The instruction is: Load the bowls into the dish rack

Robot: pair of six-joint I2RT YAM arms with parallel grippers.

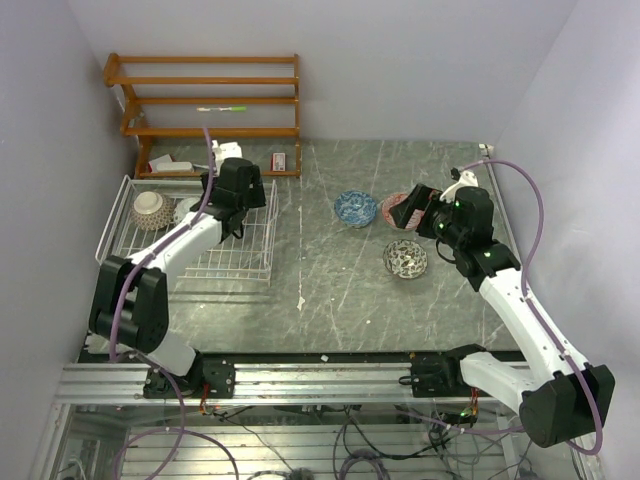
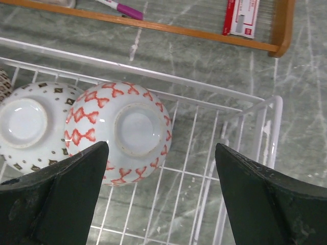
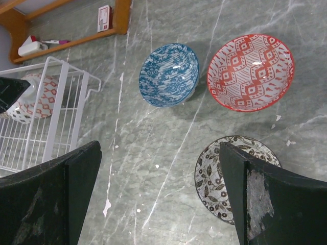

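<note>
L gripper (image 2: 161,150) jaws apart, empty, over upturned red-pattern bowl (image 2: 127,127) in dish rack (image 2: 245,99), far-left, just beside dotted bowl (image 2: 30,122). R gripper (image 3: 158,163) wide too, above red-pattern bowl (image 3: 168,74) on table (image 3: 153,127), right side. Tip: lift L straight up clear of wires; R pinch blue rim.

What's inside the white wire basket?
Three bowls sit inside the dish rack: a red-patterned bowl and a brown-dotted bowl, both upside down, and a tan bowl at the far left. Their insides are hidden; the left arm covers part of the rack.
</note>
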